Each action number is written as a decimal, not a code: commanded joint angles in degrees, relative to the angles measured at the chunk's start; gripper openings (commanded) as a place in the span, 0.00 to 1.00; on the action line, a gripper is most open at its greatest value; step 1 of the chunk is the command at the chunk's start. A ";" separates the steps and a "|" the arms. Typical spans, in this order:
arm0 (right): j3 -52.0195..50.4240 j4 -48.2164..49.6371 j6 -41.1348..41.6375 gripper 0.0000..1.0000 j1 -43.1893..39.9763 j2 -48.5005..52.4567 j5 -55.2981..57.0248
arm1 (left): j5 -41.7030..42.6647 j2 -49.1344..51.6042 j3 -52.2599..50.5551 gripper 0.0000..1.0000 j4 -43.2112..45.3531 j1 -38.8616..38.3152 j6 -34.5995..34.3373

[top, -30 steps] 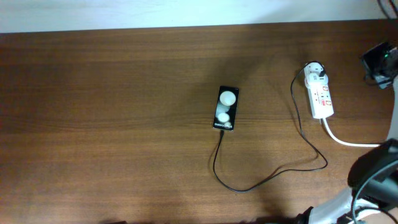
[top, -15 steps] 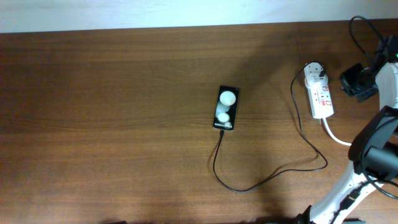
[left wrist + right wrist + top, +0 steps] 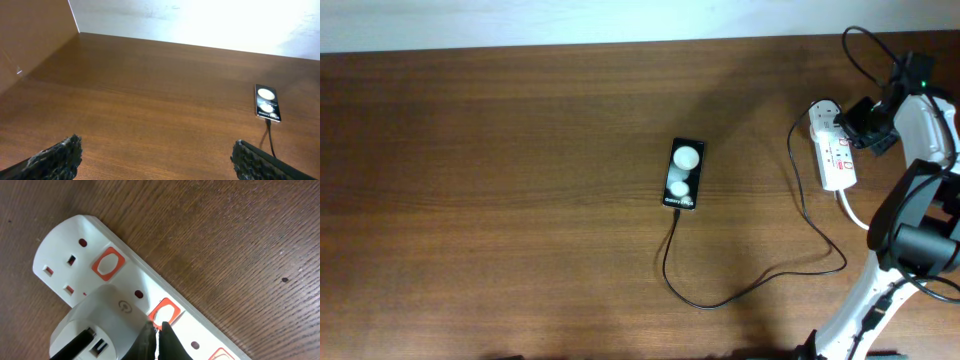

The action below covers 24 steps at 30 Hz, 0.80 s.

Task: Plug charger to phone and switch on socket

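The black phone (image 3: pixel 683 173) lies mid-table, also in the left wrist view (image 3: pixel 267 102). The thin black charger cable (image 3: pixel 740 290) runs from its near end in a loop to the white plug adapter (image 3: pixel 824 118) seated in the white socket strip (image 3: pixel 837 155). In the right wrist view the adapter (image 3: pixel 97 325) sits in the strip (image 3: pixel 200 330). My right gripper (image 3: pixel 159 330) is shut, its tips touching the red switch (image 3: pixel 167 314) beside the adapter; it also shows overhead (image 3: pixel 855 125). My left gripper (image 3: pixel 155 157) is open and empty above bare table, far left of the phone.
The strip's thick white cord (image 3: pixel 875 225) runs off toward the right arm base (image 3: pixel 910 250). A second red switch (image 3: pixel 107 264) and an unused outlet sit at the strip's end. A pale wall (image 3: pixel 620 20) borders the table's far edge.
My right gripper has moved left from the table's right edge onto the socket strip, now at the switch beside the adapter. Phone and cable have not moved.
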 commanded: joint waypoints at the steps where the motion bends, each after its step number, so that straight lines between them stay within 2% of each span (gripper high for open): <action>1: -0.52 0.24 -0.22 0.08 0.57 1.27 0.26 | -0.76 -0.55 -0.07 0.99 0.11 0.24 0.46; 13: -0.52 0.85 -0.24 0.08 0.87 5.68 -1.03 | -0.79 -0.55 -0.07 0.99 0.11 0.24 0.46; 20: -0.52 0.04 -0.28 0.04 3.30 6.32 -1.46 | -0.79 -0.55 -0.07 0.99 0.09 0.24 0.46; 24: -0.52 -3.37 -4.52 0.04 3.39 6.32 0.85 | -0.76 -0.55 -0.07 0.99 0.11 0.24 0.46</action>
